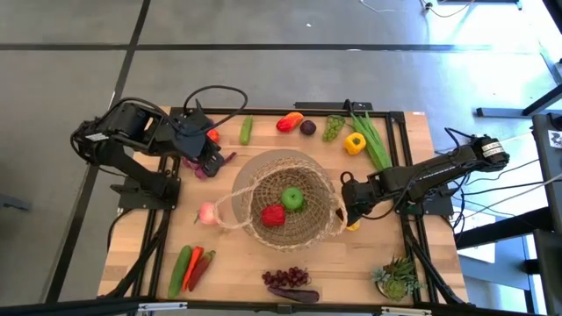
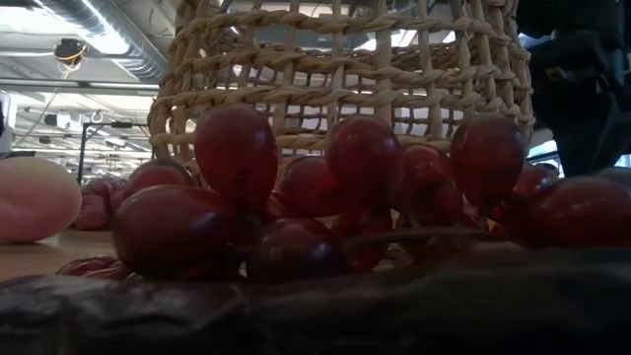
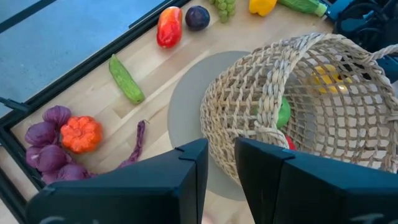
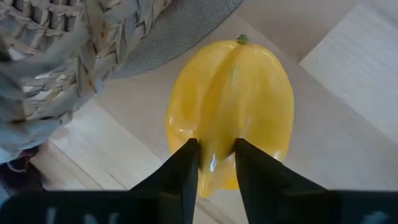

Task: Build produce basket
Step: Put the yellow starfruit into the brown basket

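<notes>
Basket (image 1: 290, 206) mid-table, green and red produce inside; right gripper (image 4: 216, 163), fingers nearly closed, is closing on only a ridge of the yellow pepper (image 4: 233, 106) beside its rim, may slip; left gripper (image 3: 221, 163) near-closed, empty.

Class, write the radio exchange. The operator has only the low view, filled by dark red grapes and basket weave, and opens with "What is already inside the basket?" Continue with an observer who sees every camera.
Observer: Two pieces lie in the basket: a green one and a red one.
Operator: Where is the right gripper?
Observer: The right gripper is at the basket's right rim, over a yellow piece lying just outside it.
Operator: And the left?
Observer: The left gripper is off the basket's left side, near an orange piece set among purple ones.
</notes>
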Robot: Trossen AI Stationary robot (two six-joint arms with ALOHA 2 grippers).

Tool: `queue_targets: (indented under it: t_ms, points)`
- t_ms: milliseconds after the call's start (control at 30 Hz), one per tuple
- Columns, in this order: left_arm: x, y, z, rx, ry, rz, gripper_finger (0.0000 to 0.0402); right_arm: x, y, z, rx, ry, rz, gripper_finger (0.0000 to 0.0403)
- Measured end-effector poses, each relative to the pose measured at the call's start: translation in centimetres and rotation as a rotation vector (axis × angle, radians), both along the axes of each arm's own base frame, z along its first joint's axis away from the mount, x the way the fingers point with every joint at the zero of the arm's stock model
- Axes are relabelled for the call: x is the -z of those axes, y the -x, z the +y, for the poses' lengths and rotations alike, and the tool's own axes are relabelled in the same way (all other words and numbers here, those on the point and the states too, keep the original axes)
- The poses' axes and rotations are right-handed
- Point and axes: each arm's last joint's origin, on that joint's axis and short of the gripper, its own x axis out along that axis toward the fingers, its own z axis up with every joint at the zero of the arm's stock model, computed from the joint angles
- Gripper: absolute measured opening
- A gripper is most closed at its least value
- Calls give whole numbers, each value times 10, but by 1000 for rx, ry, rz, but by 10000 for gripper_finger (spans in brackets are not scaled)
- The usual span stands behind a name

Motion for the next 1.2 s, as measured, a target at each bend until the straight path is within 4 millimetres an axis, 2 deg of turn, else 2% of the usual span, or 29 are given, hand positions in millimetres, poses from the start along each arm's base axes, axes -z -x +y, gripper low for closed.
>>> queue_targets:
  t_ms: [333,500,667,867,1200]
  points:
    - [0,0,0,23,-19,12,69,1,0,-1,6,15,3,35]
    - [0,0,0,26,-20,13,69,0,0,-1,12,33,2,19]
    - [0,0,0,27,-19,14,69,-11,0,-2,2,70,47,13]
    - [0,0,0,36,-26,18,69,-43,4,-3,1,114,154,12]
    - [0,0,-2,58,-11,23,69,-122,15,-11,48,316,219,11]
